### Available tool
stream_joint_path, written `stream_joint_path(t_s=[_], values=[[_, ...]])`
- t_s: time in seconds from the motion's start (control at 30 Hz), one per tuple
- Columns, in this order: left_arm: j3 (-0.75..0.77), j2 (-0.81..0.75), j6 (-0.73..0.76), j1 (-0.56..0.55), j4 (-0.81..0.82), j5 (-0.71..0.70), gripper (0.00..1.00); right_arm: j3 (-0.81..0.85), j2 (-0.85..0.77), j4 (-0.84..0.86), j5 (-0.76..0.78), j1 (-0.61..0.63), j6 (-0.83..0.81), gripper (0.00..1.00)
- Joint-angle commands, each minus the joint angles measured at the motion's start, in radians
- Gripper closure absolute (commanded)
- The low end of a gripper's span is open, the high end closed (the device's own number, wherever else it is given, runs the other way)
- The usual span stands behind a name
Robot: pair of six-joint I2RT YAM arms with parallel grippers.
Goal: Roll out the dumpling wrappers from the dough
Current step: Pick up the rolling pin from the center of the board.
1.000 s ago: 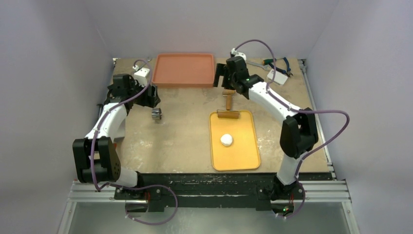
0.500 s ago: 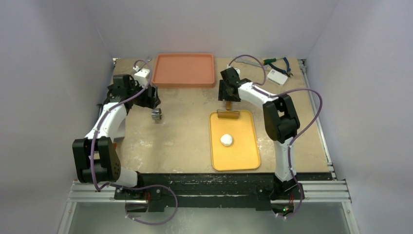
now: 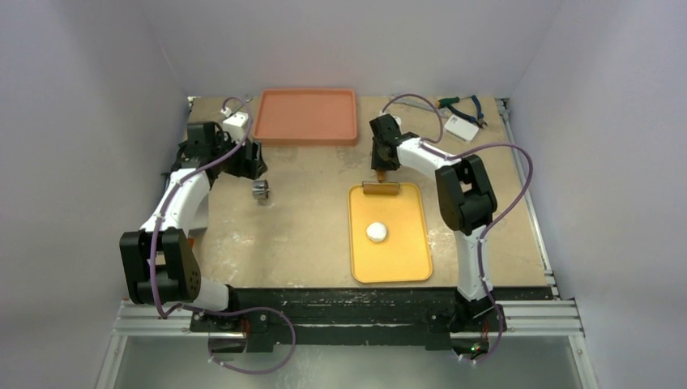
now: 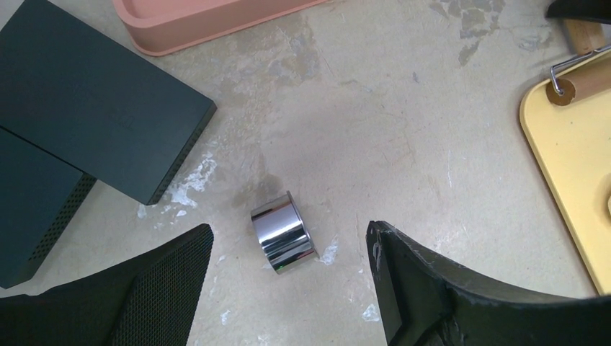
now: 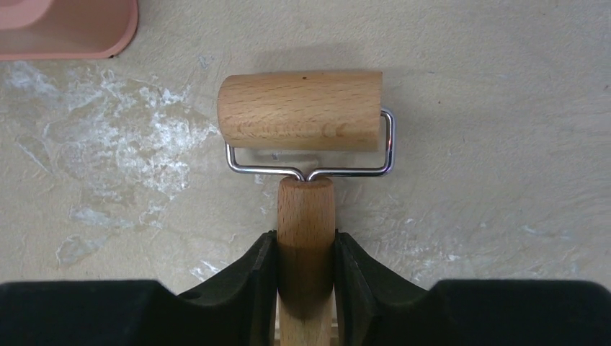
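While the right gripper [image 5: 305,246] clamps the wooden roller [image 5: 301,109] by its handle, the left gripper [image 4: 288,231] hangs spread wide over the metal ring cutter [image 4: 282,236]. Round white dough piece [image 3: 377,232] sits mid yellow tray [image 3: 405,263].

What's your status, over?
Right gripper shut on roller handle. Left gripper open near ring cutter. Dough lump on yellow tray, unrolled. Nothing blocking it.

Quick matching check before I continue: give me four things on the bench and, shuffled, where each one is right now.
1 ring cutter
2 roller
3 dough lump
4 pink tray

A on the yellow tray
B far side, empty
C gripped by the right gripper
D lying under the open left gripper

Pairs: 1-D, 2-C, 3-A, 4-B
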Motion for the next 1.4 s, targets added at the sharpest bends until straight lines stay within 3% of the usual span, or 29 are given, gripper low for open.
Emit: stream_joint_path(t_s=[0.0, 0.33, 0.5, 0.6, 0.7, 0.9, 1.1, 1.27, 1.37], values=[[0.057, -0.019, 0.000, 0.005, -0.028, 0.043, 0.23, -0.015, -0.138, 0.040, 0.001, -0.005, -0.022, 1.00], [0.175, -0.029, -0.059, -0.037, -0.132, 0.232, 0.25, -0.222, -0.680, 0.352, 0.194, 0.159, -0.001, 1.00], [0.286, -0.068, -0.047, -0.161, -0.169, 0.292, 0.09, -0.354, -0.869, 0.610, 0.241, 0.296, -0.015, 1.00], [0.370, -0.066, -0.071, -0.209, -0.206, 0.391, 0.08, -0.458, -0.940, 0.819, 0.168, 0.357, -0.123, 1.00], [0.466, -0.046, -0.144, -0.211, -0.213, 0.419, 0.08, -0.522, -0.980, 0.911, 0.206, 0.411, -0.221, 1.00], [0.654, -0.027, -0.128, -0.292, -0.306, 0.389, 0.08, -0.609, -0.999, 0.986, 0.288, 0.472, -0.327, 1.00], [0.853, 0.050, -0.029, -0.500, -0.468, 0.193, 0.01, -0.616, -0.941, 0.987, 0.240, 0.542, -0.438, 1.00], [0.874, 0.087, 0.009, -0.589, -0.496, 0.089, 0.01, -0.610, -0.927, 0.986, 0.204, 0.556, -0.471, 1.00], [0.867, 0.097, 0.030, -0.595, -0.499, 0.061, 0.12, -0.608, -0.931, 0.977, 0.195, 0.556, -0.471, 1.00]])
